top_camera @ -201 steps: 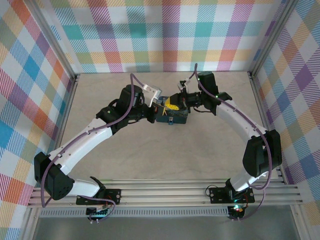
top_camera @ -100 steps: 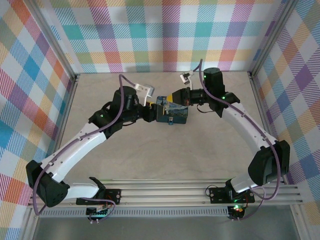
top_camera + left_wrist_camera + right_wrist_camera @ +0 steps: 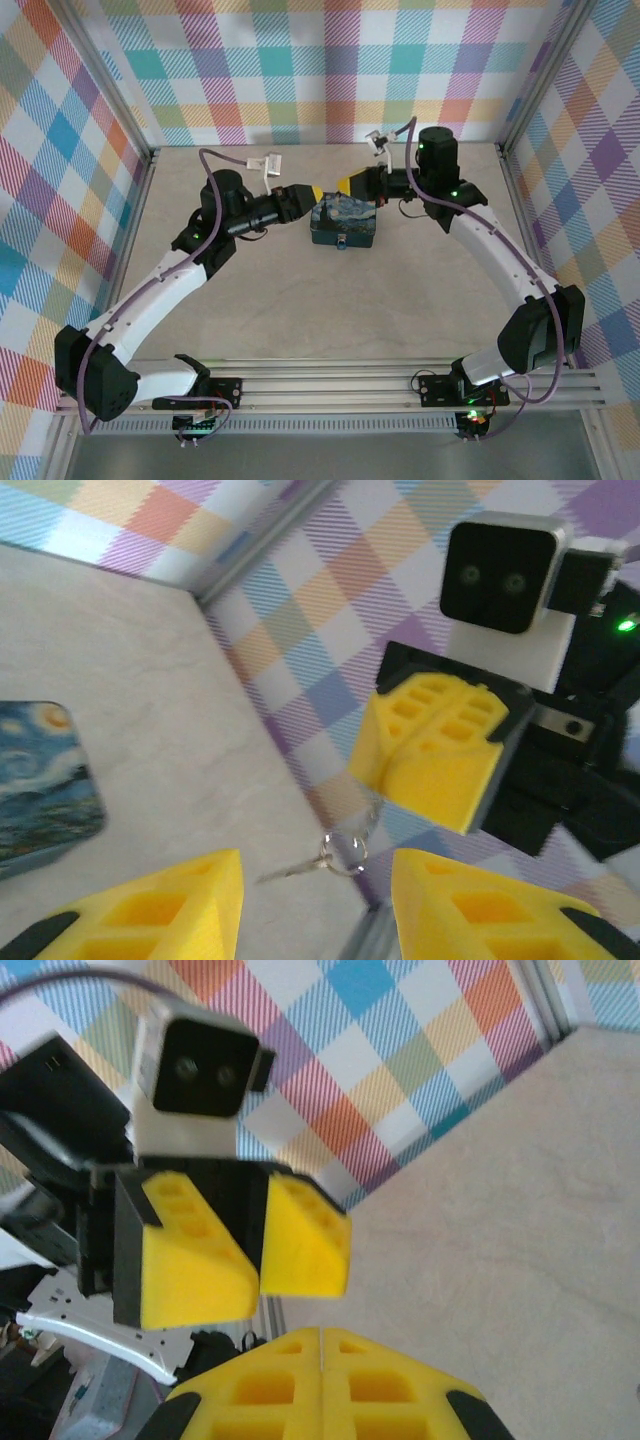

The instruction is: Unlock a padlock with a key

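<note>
1. Both arms are up at the far side of the bench [image 3: 300, 330], tips almost meeting just above the far rim of the painted box [image 3: 345, 222].
2. The right hand [image 3: 347, 185] is clamped tight, pads flush. In the left wrist view a small ring [image 3: 345, 852] hangs from under those pads, and the key [image 3: 290, 870] dangles off it, thin and slanted, centre-bottom of frame.
3. The left hand [image 3: 312, 193] is partly open, with the dangling key in line with the gap between its fingers [image 3: 180, 900].
4. The padlock [image 3: 342, 243] sits untouched at the box's near edge, lower centre of the overhead view, and whether its shackle is shut is too small to tell.
5. This looks like the key-handling step — a mid-air pass or regrip — with insertion not yet started.
6. Next up, by my reading: a firm pinch on the swinging key itself, not the loose ring, then a careful line-up on that tiny keyhole.
</note>
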Motion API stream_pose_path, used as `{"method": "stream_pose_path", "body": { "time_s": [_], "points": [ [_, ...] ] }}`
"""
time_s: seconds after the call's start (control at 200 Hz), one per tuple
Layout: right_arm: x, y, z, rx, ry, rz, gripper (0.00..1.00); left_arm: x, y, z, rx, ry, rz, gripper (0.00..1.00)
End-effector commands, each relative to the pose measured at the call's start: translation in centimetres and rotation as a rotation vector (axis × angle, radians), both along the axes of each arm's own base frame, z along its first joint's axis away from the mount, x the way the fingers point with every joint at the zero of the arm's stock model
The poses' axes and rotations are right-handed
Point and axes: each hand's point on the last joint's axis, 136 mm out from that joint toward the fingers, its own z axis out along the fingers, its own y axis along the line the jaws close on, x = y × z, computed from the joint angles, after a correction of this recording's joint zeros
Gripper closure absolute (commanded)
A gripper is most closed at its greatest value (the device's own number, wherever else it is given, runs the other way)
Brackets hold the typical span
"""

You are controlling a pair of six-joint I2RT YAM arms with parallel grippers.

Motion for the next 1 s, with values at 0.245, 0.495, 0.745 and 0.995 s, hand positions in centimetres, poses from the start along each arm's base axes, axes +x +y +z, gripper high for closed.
{"method": "stream_pose_path", "body": {
  "time_s": [0.245,0.495,0.745,0.995],
  "points": [
    [1.0,0.1,3.7,0.16,0.033,0.013,1.0,0.0,-1.8,3.4,-0.218,-0.047,-0.094,0.62],
    [0.7,0.2,3.4,0.156,0.063,0.029,1.0,0.5,-2.5,4.0,-0.228,-0.059,-0.105,0.64],
    [0.4,0.2,2.4,0.131,0.091,0.037,1.0,0.2,-3.4,4.8,-0.243,-0.078,-0.122,0.68],
    [0.4,0.2,2.1,0.128,0.099,0.039,1.0,0.3,-3.6,5.3,-0.289,-0.071,-0.121,0.74]
  ]
}}
